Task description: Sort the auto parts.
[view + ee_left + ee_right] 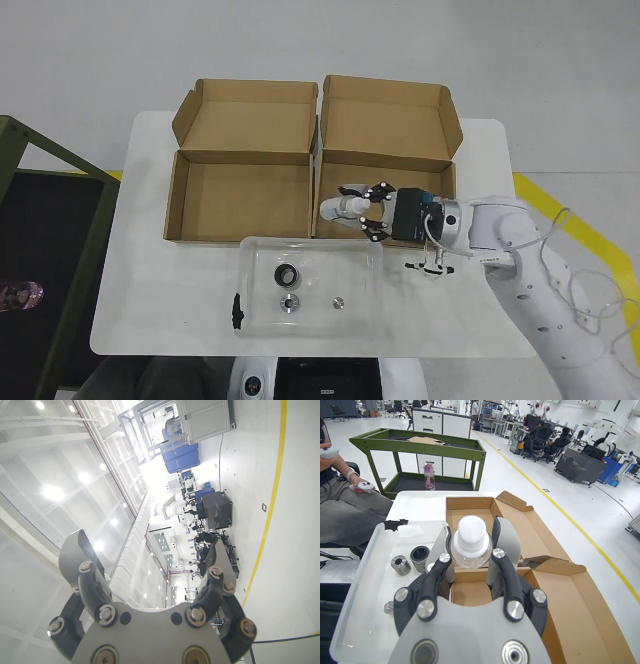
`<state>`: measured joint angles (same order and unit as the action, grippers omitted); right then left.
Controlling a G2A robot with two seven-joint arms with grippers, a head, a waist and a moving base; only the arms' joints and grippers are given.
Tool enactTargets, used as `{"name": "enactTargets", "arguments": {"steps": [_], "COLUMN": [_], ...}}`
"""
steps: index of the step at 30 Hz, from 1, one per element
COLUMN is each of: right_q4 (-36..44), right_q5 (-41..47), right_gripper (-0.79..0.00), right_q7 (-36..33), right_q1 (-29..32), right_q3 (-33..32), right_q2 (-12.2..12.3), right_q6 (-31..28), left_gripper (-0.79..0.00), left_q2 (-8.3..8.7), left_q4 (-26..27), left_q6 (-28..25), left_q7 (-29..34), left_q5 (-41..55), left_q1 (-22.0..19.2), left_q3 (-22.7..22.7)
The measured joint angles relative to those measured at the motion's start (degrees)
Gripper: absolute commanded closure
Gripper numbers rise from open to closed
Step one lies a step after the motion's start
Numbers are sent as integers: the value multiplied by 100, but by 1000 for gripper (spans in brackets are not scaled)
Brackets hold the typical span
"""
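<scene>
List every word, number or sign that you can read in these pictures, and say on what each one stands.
None can be read.
Blue cabinets: white print, too blurred to read.
Cardboard boxes, clear tray, metal parts, white part: no print visible.

- Left box (240, 195) open from above, lid (250, 118) standing along its far side.
- Right box (390, 172) partly taken by the right claw (350, 207) gripping a white part (335, 207).
- Clear tray (262, 252) lines both boxes' near side.
</scene>
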<state>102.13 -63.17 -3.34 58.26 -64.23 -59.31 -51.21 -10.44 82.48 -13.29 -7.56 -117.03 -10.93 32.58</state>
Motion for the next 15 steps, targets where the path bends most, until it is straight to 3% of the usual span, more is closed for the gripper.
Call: {"name": "enactTargets", "arguments": {"steps": [15], "right_q4": [-1474], "right_q5": [9], "right_gripper": [0], "right_q7": [-145], "right_q1": [-826], "right_q3": [720], "right_q2": [-258], "right_q6": [515], "left_gripper": [-785], "left_q2": [0], "left_q4": [0], "left_q6": [0], "left_q7": [0], "left_q5": [0], "left_q1": [0], "left_q3": [0]}}
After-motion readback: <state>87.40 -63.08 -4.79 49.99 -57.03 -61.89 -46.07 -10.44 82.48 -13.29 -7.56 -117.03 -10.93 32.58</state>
